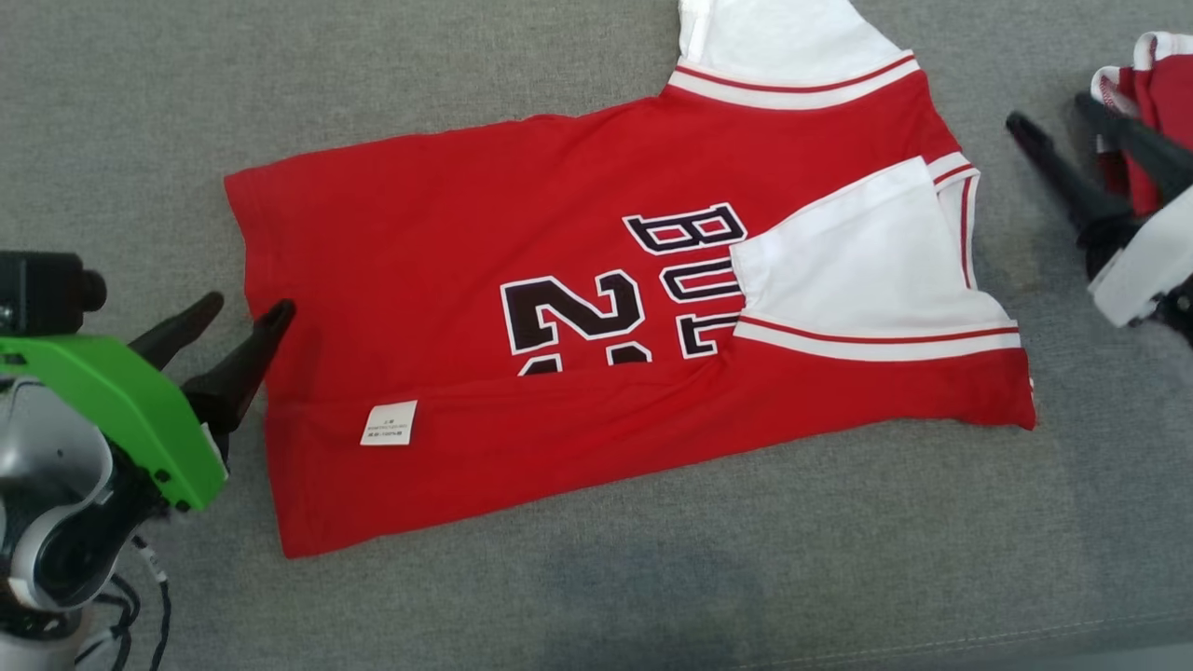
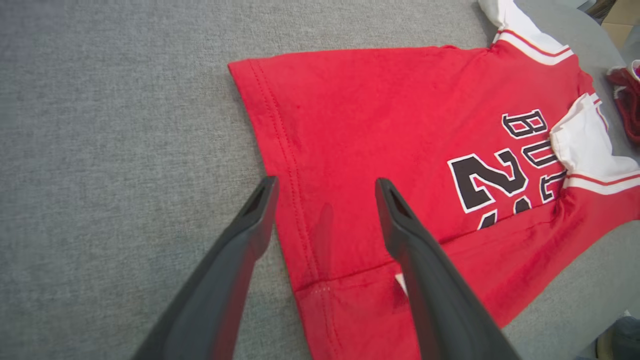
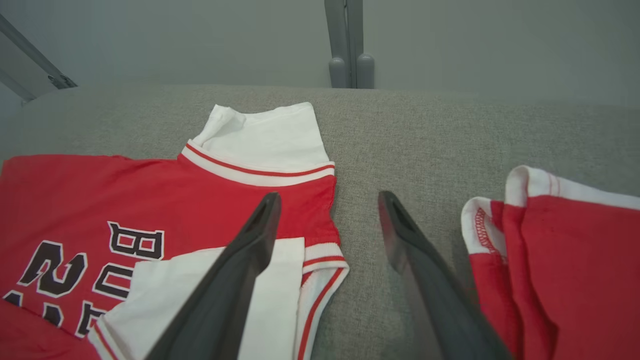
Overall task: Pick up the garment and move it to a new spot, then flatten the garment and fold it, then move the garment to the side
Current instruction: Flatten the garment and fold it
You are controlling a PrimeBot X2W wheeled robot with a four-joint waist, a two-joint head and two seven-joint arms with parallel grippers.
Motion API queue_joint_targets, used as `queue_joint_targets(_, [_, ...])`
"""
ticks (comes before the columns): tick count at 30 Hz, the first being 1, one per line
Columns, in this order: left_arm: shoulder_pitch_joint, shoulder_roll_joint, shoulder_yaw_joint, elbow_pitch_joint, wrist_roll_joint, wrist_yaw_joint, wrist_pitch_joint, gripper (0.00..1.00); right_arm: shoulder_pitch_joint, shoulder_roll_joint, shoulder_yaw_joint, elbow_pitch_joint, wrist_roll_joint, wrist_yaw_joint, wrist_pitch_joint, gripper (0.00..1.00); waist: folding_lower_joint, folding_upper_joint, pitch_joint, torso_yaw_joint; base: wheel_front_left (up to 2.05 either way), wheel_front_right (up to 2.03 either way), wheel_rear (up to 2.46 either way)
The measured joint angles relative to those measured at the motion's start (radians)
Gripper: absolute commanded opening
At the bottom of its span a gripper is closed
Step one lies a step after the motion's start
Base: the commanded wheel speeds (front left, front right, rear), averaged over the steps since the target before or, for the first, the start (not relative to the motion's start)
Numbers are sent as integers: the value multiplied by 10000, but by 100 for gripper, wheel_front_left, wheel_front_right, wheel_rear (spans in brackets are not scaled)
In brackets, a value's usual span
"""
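The garment [image 1: 522, 233] is a red jersey with white sleeves and black lettering, lying flat on the grey surface with its near long side folded over and one white sleeve [image 1: 857, 261] folded onto the chest. A white label [image 1: 388, 422] shows on the folded flap. My left gripper [image 1: 250, 312] stands open at the garment's left hem; in the left wrist view its gripper [image 2: 325, 187] straddles the hem of the garment [image 2: 400, 110] with nothing held. My right gripper [image 1: 1049, 112] stands open off the garment's right end; its wrist view shows the gripper [image 3: 327, 200] above bare fabric beside the garment [image 3: 150, 195].
Another red and white cloth [image 1: 1156, 84] lies at the far right, close behind my right gripper, seen also as the cloth [image 3: 560, 250] in the right wrist view. The grey padded surface [image 1: 652, 578] has free room in front and to the left. A grey post [image 3: 349, 45] stands beyond the far edge.
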Motion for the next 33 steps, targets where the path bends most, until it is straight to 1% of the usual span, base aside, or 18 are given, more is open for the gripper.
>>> queue_joint_targets(3, [-649,-301,-309,180,169,0,27,100,-766,-61,-59,-73,-36,-104,280,100,0,0,376,44,0,0,0])
queue_joint_targets(6, [-1290,-512,-470,527,357,17,25,100,-1479,-56,-50,-213,-236,-123,491,100,0,0,763,91,0,0,0])
queue_joint_targets(11, [-2375,-631,-499,1005,861,121,10,100,-2388,-54,-10,-349,-407,-138,823,100,0,0,1422,167,0,0,0])
queue_joint_targets(12, [-2565,-709,-516,1099,920,136,-19,100,-2531,-56,-12,-370,-430,-205,876,100,0,0,1558,183,0,0,0])
queue_joint_targets(15, [-3114,-941,-617,1377,1043,192,-58,100,-2849,-71,-21,-460,-491,-205,963,100,0,0,1957,238,0,0,0])
queue_joint_targets(19, [-3709,-1279,-779,1910,1317,192,-407,100,-3033,-42,125,-291,-660,-192,968,100,0,0,2428,337,0,0,0])
queue_joint_targets(23, [-4158,-1421,-828,2167,1419,192,-512,100,-3126,-21,242,-84,-754,-188,1009,100,0,0,2706,474,0,0,0])
queue_joint_targets(24, [-4248,-1457,-892,2236,1417,182,-512,60,-3171,-4,249,-38,-759,-188,1007,100,0,0,2751,508,0,0,0])
queue_joint_targets(25, [-4321,-1475,-963,2290,1417,117,-516,42,-3196,-4,251,33,-771,-188,1005,100,0,0,2781,545,0,0,0])
queue_joint_targets(26, [-4370,-1492,-1032,2359,1417,75,-527,34,-3225,2,263,113,-842,-186,1001,100,0,0,2797,585,0,0,0])
queue_joint_targets(27, [-4424,-1511,-1099,2449,1417,2,-546,9,-3240,-2,274,180,-905,-169,1001,100,0,0,2801,625,0,0,0])
queue_joint_targets(28, [-4487,-1530,-1147,2531,1417,-56,-545,0,-3274,-8,291,240,-938,-163,1001,100,0,0,2799,663,0,0,0])
queue_joint_targets(31, [-4593,-1593,-1361,2729,1413,-261,-510,0,-3568,-35,330,332,-1043,-157,1011,100,0,0,2764,825,0,0,0])
queue_joint_targets(33, [-4679,-1751,-1446,2819,1402,-314,-502,0,-3821,-44,355,364,-1112,-144,1012,100,0,0,2758,910,0,0,0])
